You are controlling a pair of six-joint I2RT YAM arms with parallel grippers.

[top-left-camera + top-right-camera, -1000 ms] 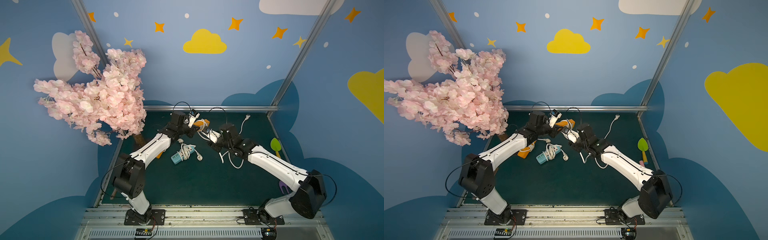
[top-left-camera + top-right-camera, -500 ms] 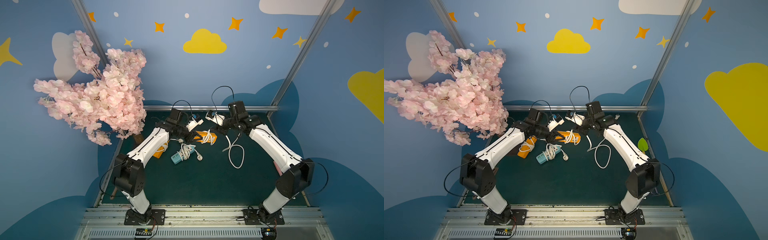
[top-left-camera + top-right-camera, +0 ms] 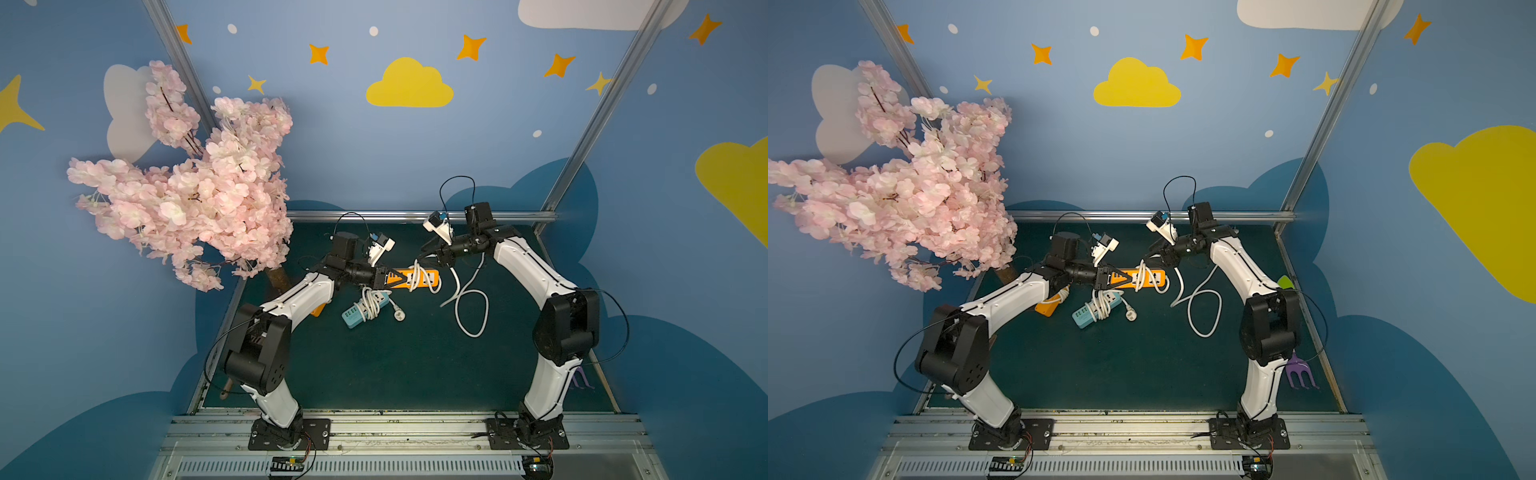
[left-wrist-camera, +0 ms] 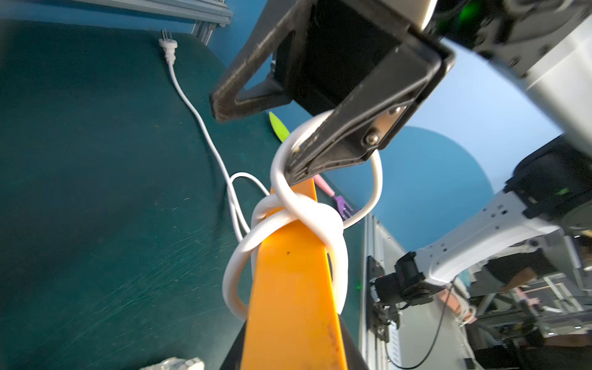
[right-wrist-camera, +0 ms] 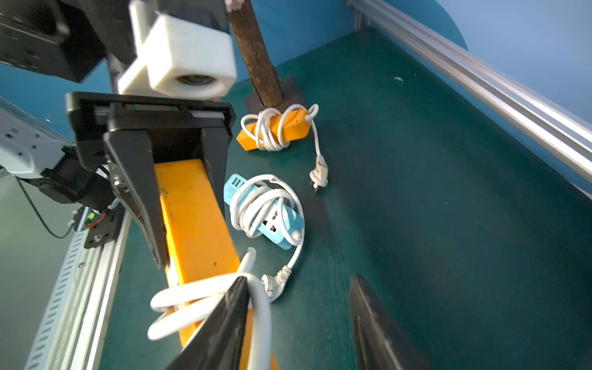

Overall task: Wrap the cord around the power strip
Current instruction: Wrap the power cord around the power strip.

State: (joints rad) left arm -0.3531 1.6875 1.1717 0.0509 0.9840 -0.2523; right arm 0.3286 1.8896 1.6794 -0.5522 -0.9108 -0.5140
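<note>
In both top views, my left gripper is pressed together on the 9 o'clock end of the orange power strip, toward 12 o'clock on the green mat. Its white cord turns round the strip, then trails in loose loops at the strip's 4 o'clock. My right gripper hangs spread at its 1 o'clock. A blue power strip lies at 7 o'clock. A second orange power strip at 8 o'clock is mostly hidden under my left arm.

Left wrist: the turns cross and I cannot count them. One loop is hooked over a right finger. The plug lies beside the rail.

Right wrist: three strips, two orange and one blue. The two lying ones are each bundled in cord, each with one plug on the mat. My own fingers are blurred and cut off.
</note>
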